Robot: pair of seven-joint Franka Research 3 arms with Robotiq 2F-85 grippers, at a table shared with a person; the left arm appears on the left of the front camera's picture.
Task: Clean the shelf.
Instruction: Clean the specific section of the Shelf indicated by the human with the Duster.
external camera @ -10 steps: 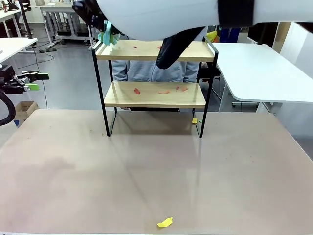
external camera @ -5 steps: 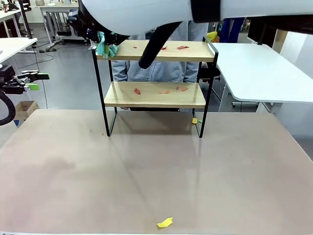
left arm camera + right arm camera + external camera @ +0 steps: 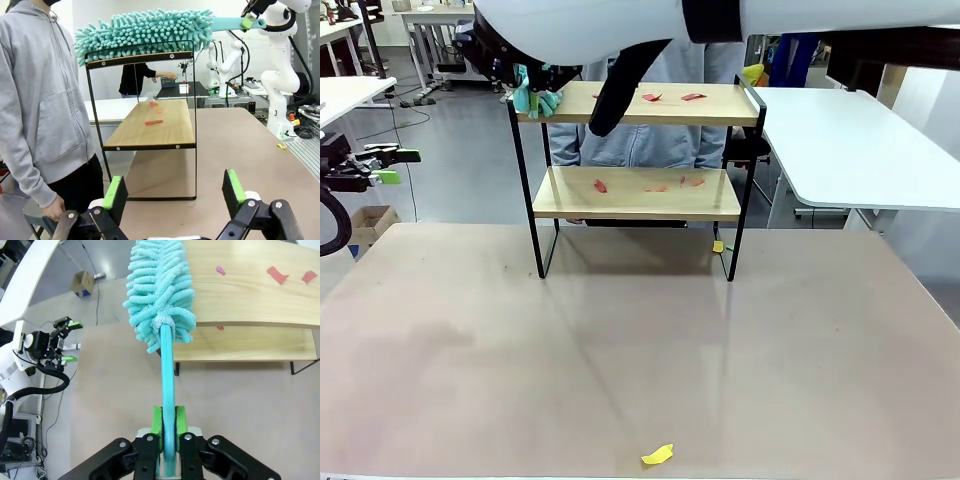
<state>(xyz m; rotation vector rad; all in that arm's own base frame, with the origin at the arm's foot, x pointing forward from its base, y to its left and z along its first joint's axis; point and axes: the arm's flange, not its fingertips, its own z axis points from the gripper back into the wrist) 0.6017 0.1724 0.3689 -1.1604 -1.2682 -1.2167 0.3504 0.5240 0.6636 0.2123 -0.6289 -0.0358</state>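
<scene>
Gripping the thin teal handle of a duster (image 3: 160,295), our right gripper (image 3: 168,427) had its jaws clamped on the handle's near end. The fluffy head lay on the left end of the top board of the shelf (image 3: 250,295), overhanging its left edge. Red scraps (image 3: 277,274) sat farther along that board toward its right end, and a few more lay on the lower board. The shelf stood at the middle of the desk's (image 3: 620,350) far edge, with a person (image 3: 40,100) just behind it. Our left gripper (image 3: 174,195) hung wide open and empty off the desk's left side, facing the shelf end-on. A yellow scrap (image 3: 657,455) lay near the desk's near edge.

We judged the shelf light and stiff: thin metal frame, hard smooth boards, likely to slide or rock under a firm sideways sweep. If it needed steadying, we thought a black upright or a side rail the best hold. The soft duster should need only gentle pressure.
</scene>
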